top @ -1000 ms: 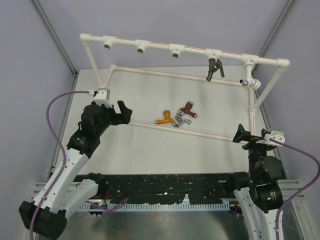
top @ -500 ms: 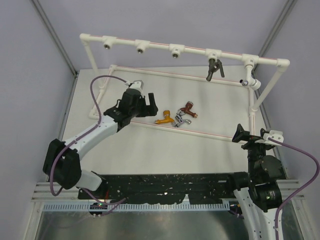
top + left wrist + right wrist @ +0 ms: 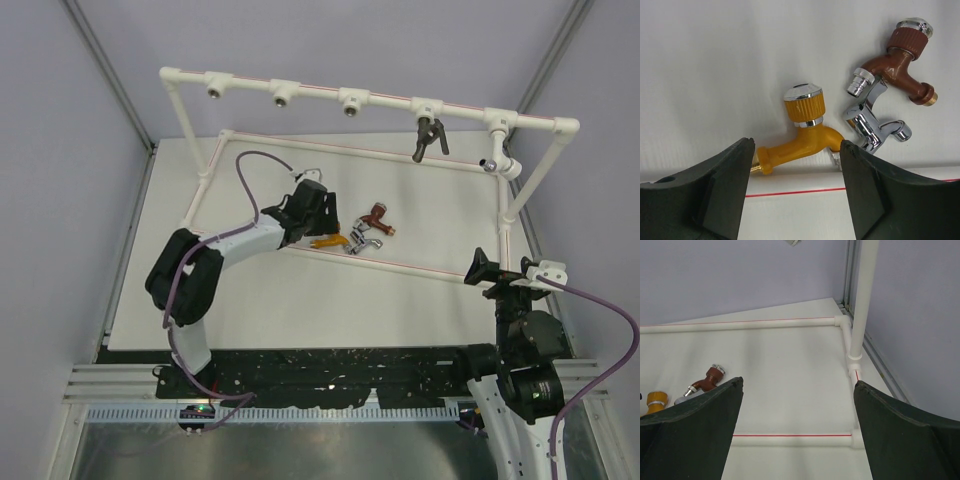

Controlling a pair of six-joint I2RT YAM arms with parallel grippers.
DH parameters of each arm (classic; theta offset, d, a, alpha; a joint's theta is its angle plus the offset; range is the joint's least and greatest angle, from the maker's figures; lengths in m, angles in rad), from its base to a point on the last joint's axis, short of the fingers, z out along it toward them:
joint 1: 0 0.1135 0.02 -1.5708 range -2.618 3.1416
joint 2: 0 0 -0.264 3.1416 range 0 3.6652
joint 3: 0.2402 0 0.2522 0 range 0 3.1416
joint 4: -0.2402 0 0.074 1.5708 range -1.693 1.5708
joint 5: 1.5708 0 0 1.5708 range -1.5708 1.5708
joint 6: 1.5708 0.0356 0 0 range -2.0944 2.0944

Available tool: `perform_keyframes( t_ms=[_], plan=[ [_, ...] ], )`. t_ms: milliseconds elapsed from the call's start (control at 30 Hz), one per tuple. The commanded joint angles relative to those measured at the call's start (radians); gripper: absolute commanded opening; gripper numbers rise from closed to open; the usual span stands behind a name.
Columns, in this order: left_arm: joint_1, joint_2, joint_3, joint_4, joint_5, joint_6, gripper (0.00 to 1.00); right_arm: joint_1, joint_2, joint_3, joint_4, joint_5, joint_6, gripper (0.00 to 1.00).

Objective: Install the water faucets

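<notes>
Tabletop (image 3: 250,300): left hand (image 3: 796,147), spread, empty, is nearing orange faucet (image 3: 807,125); right hand (image 3: 798,385) spread, unmoved.

The left arm (image 3: 245,240) and right arm (image 3: 525,350) are built of white shells joined by bulky black joint housings, and both rise from the black base rail (image 3: 330,368). Above that rail, a mauve cable (image 3: 250,165) arcs off each arm and runs to a small white block (image 3: 548,270) near the wrist. The left gripper (image 3: 796,145) and right gripper (image 3: 798,382) carry matte black, wedge-shaped fingers (image 3: 710,197) with flat, smooth inner faces.
</notes>
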Motion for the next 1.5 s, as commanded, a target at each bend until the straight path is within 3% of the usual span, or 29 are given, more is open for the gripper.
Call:
perform_keyframes(
  t_ms=[0,233,433,633,800,1000,1333,1467],
  plan=[
    [-0.012,0.066,0.076,0.053,-0.027,-0.031,0.72,-0.001,-0.182,0.002,0.041,0.004,-0.008,0.96],
    [-0.016,0.177,0.155,0.022,-0.03,-0.057,0.7,-0.003,-0.174,0.002,0.04,0.006,-0.008,0.95],
    [-0.016,0.242,0.205,-0.02,-0.059,-0.045,0.61,-0.003,-0.182,0.002,0.037,0.018,-0.011,0.95],
    [-0.018,0.272,0.251,-0.042,-0.05,-0.033,0.5,-0.003,-0.183,0.008,0.03,0.018,-0.008,0.95],
    [-0.019,0.278,0.274,-0.067,-0.038,-0.034,0.32,-0.003,-0.179,0.021,0.018,0.0,-0.008,0.95],
    [-0.009,0.131,0.131,0.099,0.01,0.085,0.0,-0.003,-0.137,0.082,-0.015,-0.016,-0.012,0.96],
    [0.027,-0.193,-0.064,0.248,0.077,0.135,0.0,-0.003,0.022,0.218,-0.097,-0.272,-0.015,0.96],
    [0.027,-0.302,-0.136,0.32,0.128,0.138,0.0,0.0,0.021,0.214,-0.098,-0.243,0.015,0.95]
  ],
)
